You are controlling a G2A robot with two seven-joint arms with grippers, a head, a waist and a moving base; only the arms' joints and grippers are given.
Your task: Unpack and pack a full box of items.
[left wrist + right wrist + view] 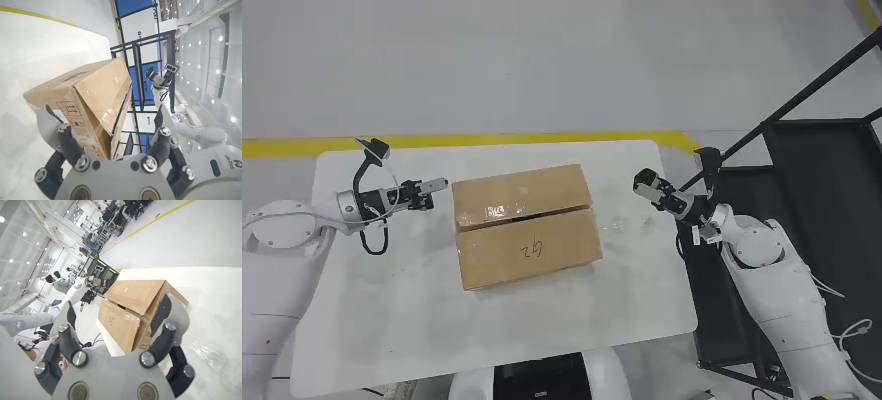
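Box (527, 228) is sitting mid-table (392, 310), its flaps (522, 195) slightly gaping. I am holding my left gripper (430, 190) and right gripper (647, 185) wide open, one beside each end. Risk: a finger hooking one flap could later drag the whole box sideways.

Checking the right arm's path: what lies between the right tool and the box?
Bare table, except a scrap of clear film near the box, seen in top and right wrist views.

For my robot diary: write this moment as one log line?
box: flaps down | left claw: open, near one end | right claw: open, off other end
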